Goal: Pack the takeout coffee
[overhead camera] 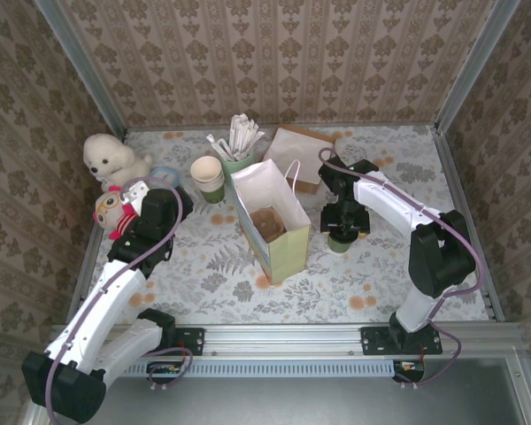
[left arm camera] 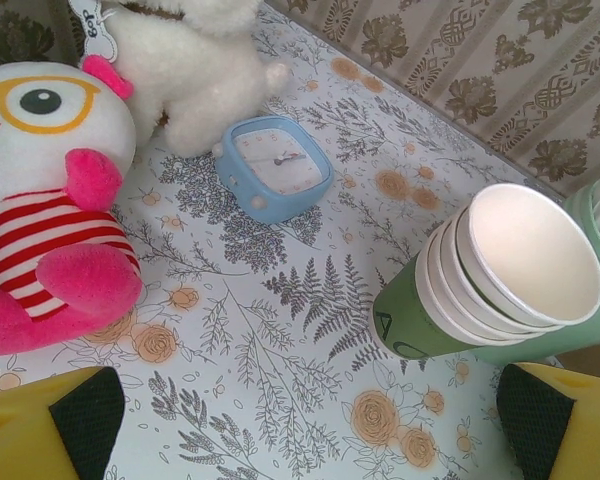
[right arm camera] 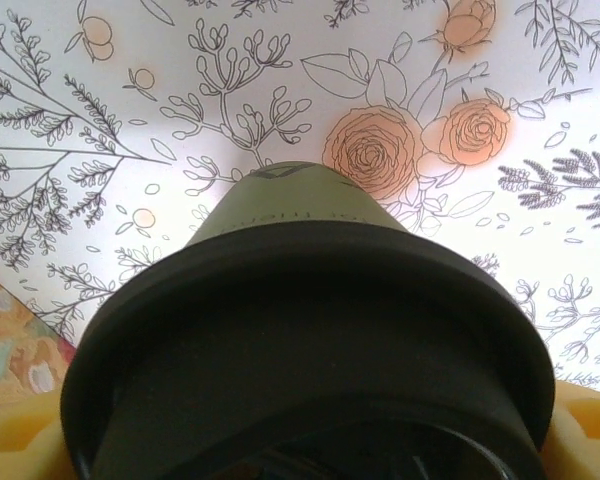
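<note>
From above, my right arm reaches out over the right half of the surface [overhead camera: 380, 283] with the wrist bent down. My right hand [overhead camera: 341, 227] hangs over the takeout coffee [overhead camera: 339, 243]. The cup stands upright on the surface, just right of the open paper bag [overhead camera: 270, 226] and outside it. My left arm runs up diagonally from the near left corner. My left hand [overhead camera: 181, 199] sits beside the striped plush toy [overhead camera: 113, 212] and points toward the stack of lidless cups [overhead camera: 208, 177]. The white plush dog [overhead camera: 106, 158] sits in the far left corner.

My left wrist camera gives detail that is too small to read from overhead. The stack holds several nested cups with cream insides. A small blue clock [left arm camera: 275, 165] lies face-up in front of the dog. My yellow fingers [left arm camera: 80, 425] stand at the two bottom corners, spread wide, with bare flowered surface between them. This hand holds nothing.

My right wrist camera looks down at the coffee from very close. The black lid [right arm camera: 310, 350] spans nearly the whole width, and the green cup wall [right arm camera: 290, 205] tapers away to the surface below. A yellow finger shows at each bottom corner, one on either side of the lid. I cannot tell whether they press on it or stand just clear.
</note>
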You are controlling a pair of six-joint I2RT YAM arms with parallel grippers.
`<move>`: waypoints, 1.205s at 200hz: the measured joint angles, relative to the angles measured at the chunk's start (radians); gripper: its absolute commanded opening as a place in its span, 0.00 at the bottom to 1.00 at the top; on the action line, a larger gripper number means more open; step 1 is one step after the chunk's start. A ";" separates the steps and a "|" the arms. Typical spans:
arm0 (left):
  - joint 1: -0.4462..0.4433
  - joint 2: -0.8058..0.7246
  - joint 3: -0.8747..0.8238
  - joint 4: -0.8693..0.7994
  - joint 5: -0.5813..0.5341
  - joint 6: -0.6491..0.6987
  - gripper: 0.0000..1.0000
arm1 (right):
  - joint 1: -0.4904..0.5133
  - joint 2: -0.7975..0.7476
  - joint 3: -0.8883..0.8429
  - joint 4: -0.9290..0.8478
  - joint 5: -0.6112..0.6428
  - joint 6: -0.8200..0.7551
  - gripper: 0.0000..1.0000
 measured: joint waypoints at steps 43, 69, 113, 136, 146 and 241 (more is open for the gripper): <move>0.006 0.012 0.005 0.010 0.063 0.036 1.00 | 0.000 -0.080 0.023 -0.067 0.030 -0.041 0.62; 0.006 0.060 0.074 -0.022 0.131 0.084 1.00 | 0.000 -0.149 0.110 -0.155 0.050 -0.074 0.61; -0.075 0.127 0.351 -0.185 0.178 0.194 1.00 | 0.008 -0.185 0.388 -0.304 0.084 -0.125 0.61; -0.184 0.147 0.504 -0.277 0.179 0.249 1.00 | 0.024 -0.183 0.559 -0.359 0.108 -0.142 0.61; -0.227 0.151 0.550 -0.302 0.183 0.265 1.00 | 0.035 -0.177 0.650 -0.381 0.125 -0.150 0.61; -0.338 0.222 0.600 -0.288 0.387 0.301 0.87 | 0.317 -0.077 1.106 -0.343 0.166 -0.186 0.58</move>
